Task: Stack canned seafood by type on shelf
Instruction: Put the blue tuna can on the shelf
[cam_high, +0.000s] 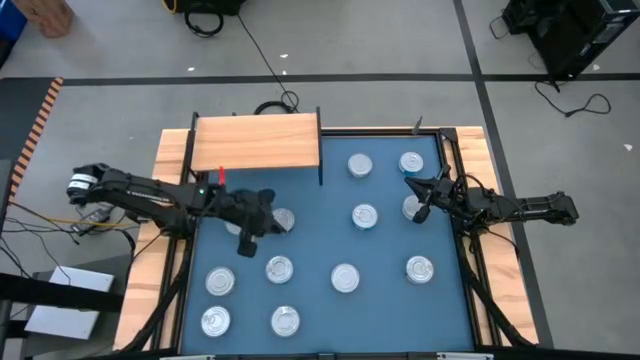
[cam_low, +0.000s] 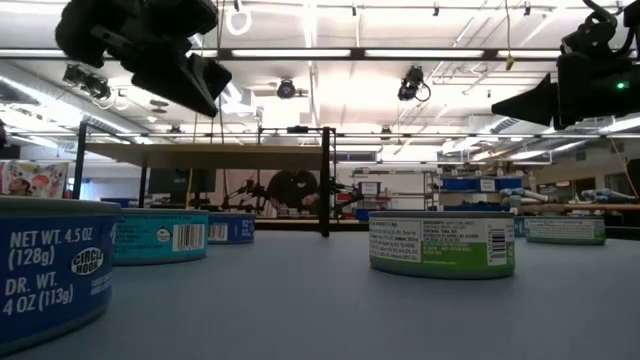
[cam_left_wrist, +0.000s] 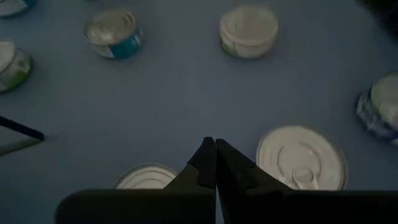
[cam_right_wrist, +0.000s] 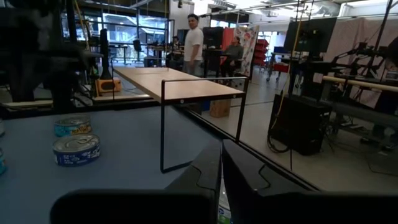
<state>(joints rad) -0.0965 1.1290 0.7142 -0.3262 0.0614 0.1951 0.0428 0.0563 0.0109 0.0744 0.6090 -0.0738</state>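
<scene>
Left jaws (cam_high: 247, 247) pressed together, empty; right jaws (cam_high: 424, 213) likewise.

High view: tins (cam_high: 345, 278) scattered over blue desk (cam_high: 315, 225); shelf (cam_high: 257, 142), pale wood, bare, at far-left corner.

Low view: tin (cam_low: 441, 243) short, round, paper-labelled.

Left wrist view: lid (cam_left_wrist: 301, 157) silvery, ringed; judged rigid, fairly light, slippery. Grip best taken across side wall.

Ceiling strip lights (cam_low: 420, 52) glare bright in the low view — the nearest tin (cam_low: 50, 265) looms large and legible. The left wrist view is dim, bluish — faint shadows only.
</scene>
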